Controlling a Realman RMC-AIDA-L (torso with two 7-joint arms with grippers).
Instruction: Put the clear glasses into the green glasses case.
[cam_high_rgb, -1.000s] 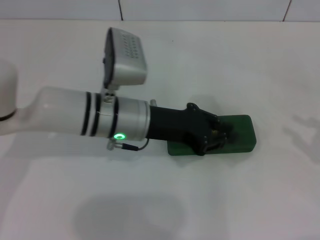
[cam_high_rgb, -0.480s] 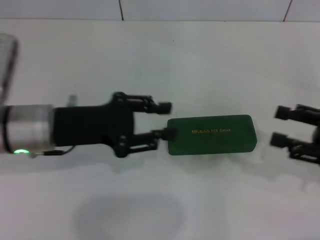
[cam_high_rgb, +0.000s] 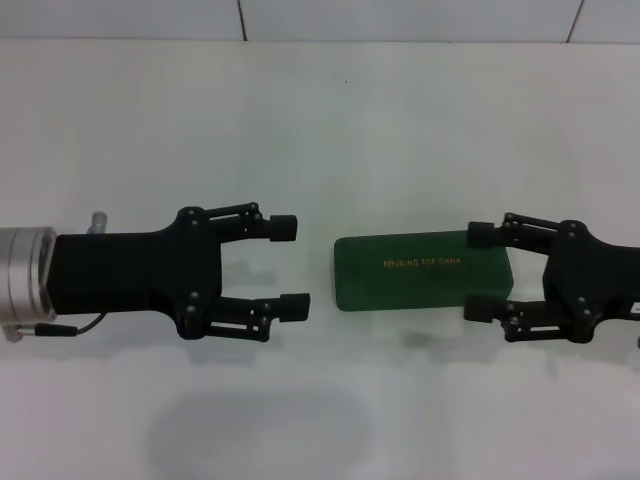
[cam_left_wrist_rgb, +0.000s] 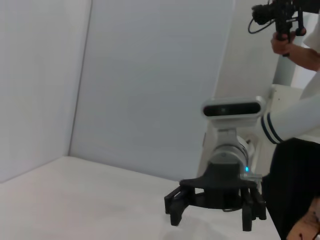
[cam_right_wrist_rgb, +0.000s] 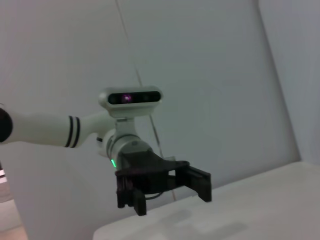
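Both pincers are built of matte black linkages with visible pivot screws and blocky black fingertip pads. The left pincer (cam_high_rgb: 290, 268) is mounted on a silver collar with a thin cable; the right pincer (cam_high_rgb: 480, 270) is matched in form.

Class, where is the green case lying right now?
In the head view the green case lies shut on the white table, right of centre, between the two open grippers: nearer the right gripper, the left gripper standing off.

left gripper (cam_right_wrist_rgb: 167, 192): fingers spread, above white table (cam_right_wrist_rgb: 250, 210) | wrist camera (cam_right_wrist_rgb: 131, 97) above it
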